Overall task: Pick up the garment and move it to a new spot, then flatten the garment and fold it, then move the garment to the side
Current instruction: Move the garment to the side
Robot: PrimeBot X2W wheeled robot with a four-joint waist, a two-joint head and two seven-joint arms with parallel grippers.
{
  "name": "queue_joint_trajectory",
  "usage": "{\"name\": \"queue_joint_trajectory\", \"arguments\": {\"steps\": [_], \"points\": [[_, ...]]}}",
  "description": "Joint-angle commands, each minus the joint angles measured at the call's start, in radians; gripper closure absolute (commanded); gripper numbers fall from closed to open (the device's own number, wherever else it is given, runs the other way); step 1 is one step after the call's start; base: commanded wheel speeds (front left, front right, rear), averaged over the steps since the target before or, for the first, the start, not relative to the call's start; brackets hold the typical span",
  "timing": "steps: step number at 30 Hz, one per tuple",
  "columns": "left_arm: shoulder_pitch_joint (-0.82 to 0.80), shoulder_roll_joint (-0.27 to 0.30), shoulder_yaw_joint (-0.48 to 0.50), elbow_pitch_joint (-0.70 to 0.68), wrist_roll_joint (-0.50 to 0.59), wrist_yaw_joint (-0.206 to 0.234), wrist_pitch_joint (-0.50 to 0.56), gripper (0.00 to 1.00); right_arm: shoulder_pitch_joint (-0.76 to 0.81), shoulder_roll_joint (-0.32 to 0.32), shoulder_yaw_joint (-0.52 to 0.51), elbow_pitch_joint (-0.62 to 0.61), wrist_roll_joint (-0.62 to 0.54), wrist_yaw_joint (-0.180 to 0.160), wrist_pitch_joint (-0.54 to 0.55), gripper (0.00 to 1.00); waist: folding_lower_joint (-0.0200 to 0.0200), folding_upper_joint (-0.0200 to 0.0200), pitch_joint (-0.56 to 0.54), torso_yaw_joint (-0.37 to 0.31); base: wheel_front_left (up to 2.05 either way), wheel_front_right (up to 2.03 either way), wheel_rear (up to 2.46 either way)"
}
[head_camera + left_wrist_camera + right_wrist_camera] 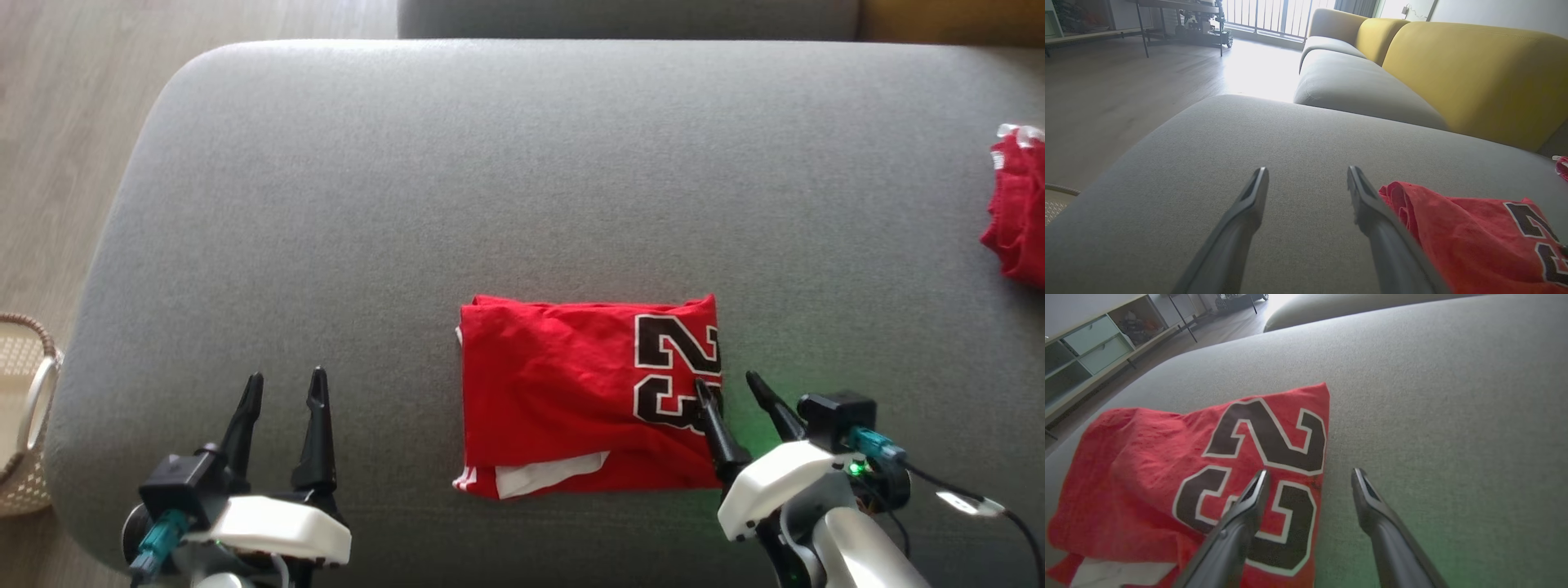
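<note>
Garment [563,392], one folded; one red heap [1016,212]

Folded red garment [571,392], black "23", flat on cushion

garment [563,392]: red cloth, matt | cushion [408,204]: grey woven fabric | floor [57,122]: probably wood

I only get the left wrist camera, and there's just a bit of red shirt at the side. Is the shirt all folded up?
Observer: Yes. The red shirt lies folded in a tidy rectangle on the grey cushion.
Child: What number is on it?
Observer: A black 23, at the shirt's right end.
Child: Where's the other arm?
Observer: The right gripper is open at that right edge, with one finger over the number and the other over bare cushion.
</note>
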Motion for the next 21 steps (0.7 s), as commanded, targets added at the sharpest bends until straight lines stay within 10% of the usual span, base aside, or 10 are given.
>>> {"name": "queue_joint_trajectory", "arguments": {"steps": [1,11,13,21], "points": [[-0.052,0.001,0.025,-0.027,-0.005,-0.002,-0.012,0.00,-0.053,0.002,0.026,0.011,0.006,0.000,0.007,0.00,0.0000,0.0000,0.011,0.011,0.00,0.00,0.00],[-0.063,0.001,0.015,-0.018,-0.005,-0.005,-0.012,0.00,-0.117,0.002,0.073,0.146,0.087,0.000,-0.007,0.00,0.0000,0.0000,0.028,0.037,0.00,0.00,0.00],[-0.064,0.001,0.014,-0.016,-0.005,-0.005,-0.012,0.00,-0.129,0.002,0.089,0.170,0.098,0.000,-0.012,0.95,0.0000,0.0000,0.027,0.039,0.00,0.00,0.00],[-0.055,0.001,0.015,-0.013,0.003,-0.004,-0.012,0.00,-0.179,0.002,0.091,0.227,0.005,0.000,-0.033,1.00,0.0000,0.0000,0.012,0.020,0.00,0.00,0.00]]}}
